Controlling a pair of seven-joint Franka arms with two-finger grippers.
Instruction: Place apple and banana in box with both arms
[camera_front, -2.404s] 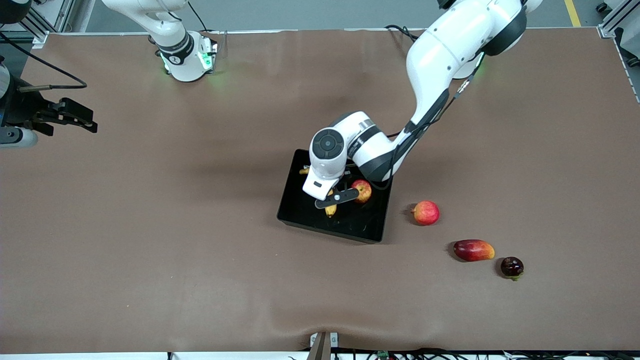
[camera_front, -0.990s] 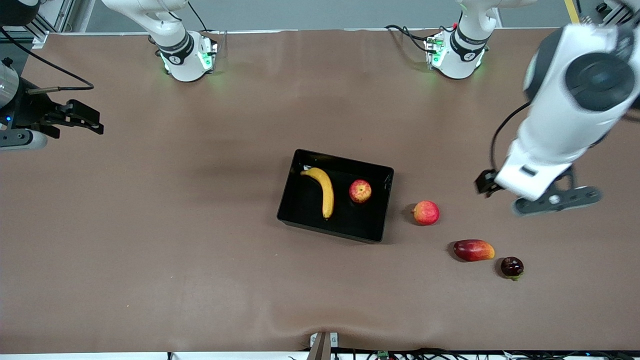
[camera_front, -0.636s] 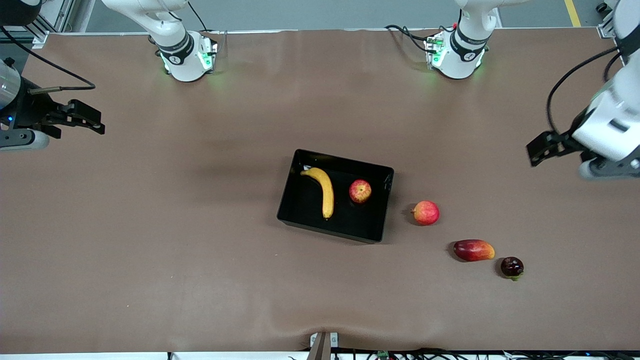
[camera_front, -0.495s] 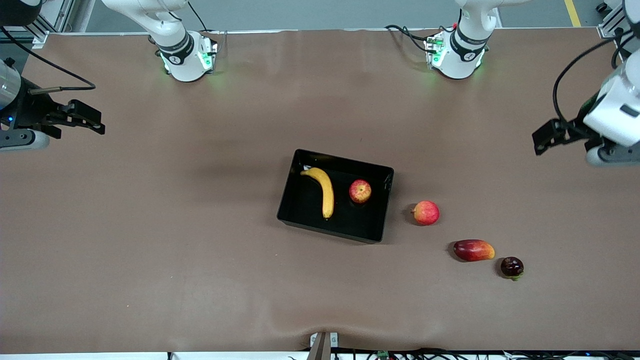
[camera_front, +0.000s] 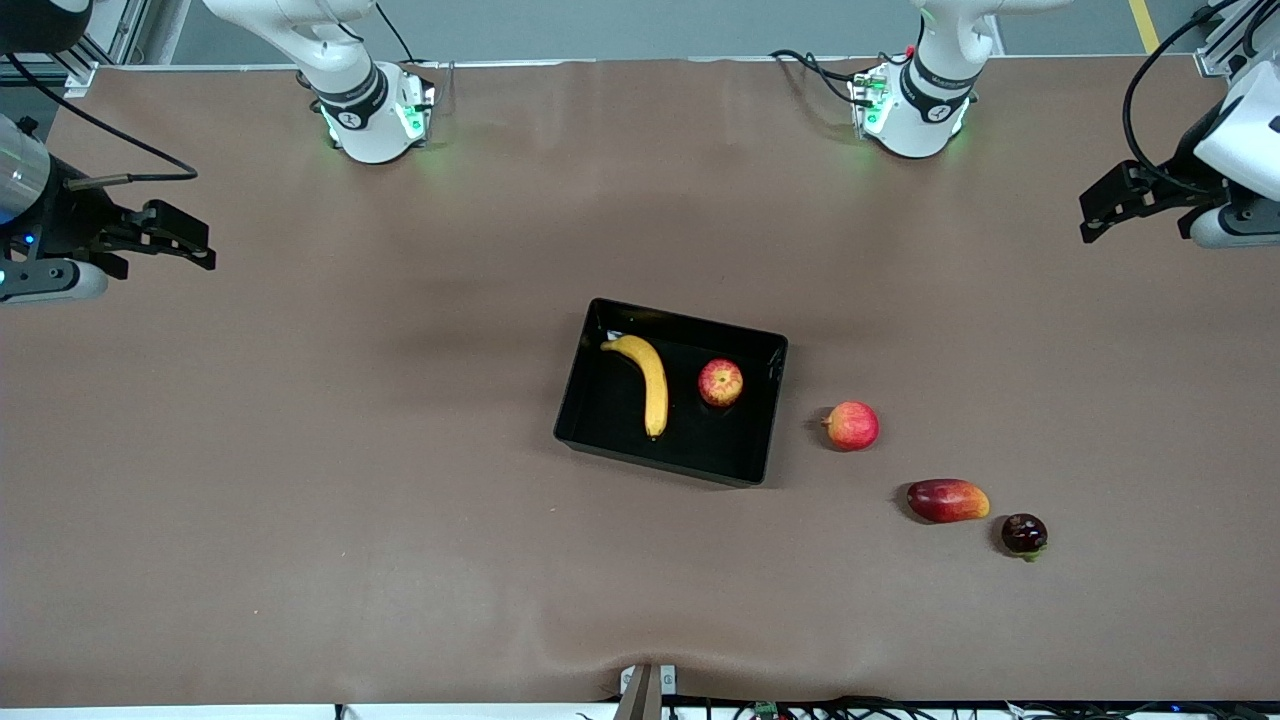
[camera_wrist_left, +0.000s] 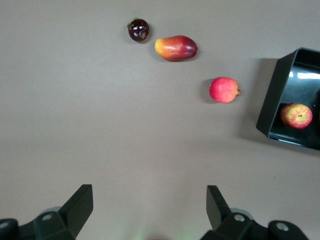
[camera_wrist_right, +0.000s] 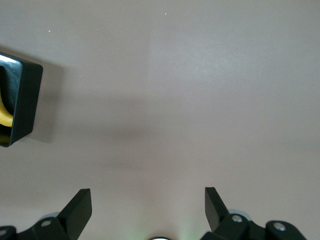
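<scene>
Banana (camera_front: 648, 380) and apple (camera_front: 720, 382) lie apart in the box (camera_front: 600, 420); task judged complete. Left claw (camera_wrist_left: 149, 210) and right claw (camera_wrist_right: 148, 207), both spread and empty, hang over opposite table ends, clear of the box.

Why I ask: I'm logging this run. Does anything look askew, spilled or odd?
Nothing stands out. The banana and apple lie apart inside the box, which sits slightly skewed to the table edges.

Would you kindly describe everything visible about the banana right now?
The banana is one long, curved yellow fruit with dark tips and smooth skin. It lies flat on the floor of the black box, toward the right arm's end, beside the apple with a gap between them. Neither gripper is near it.
</scene>
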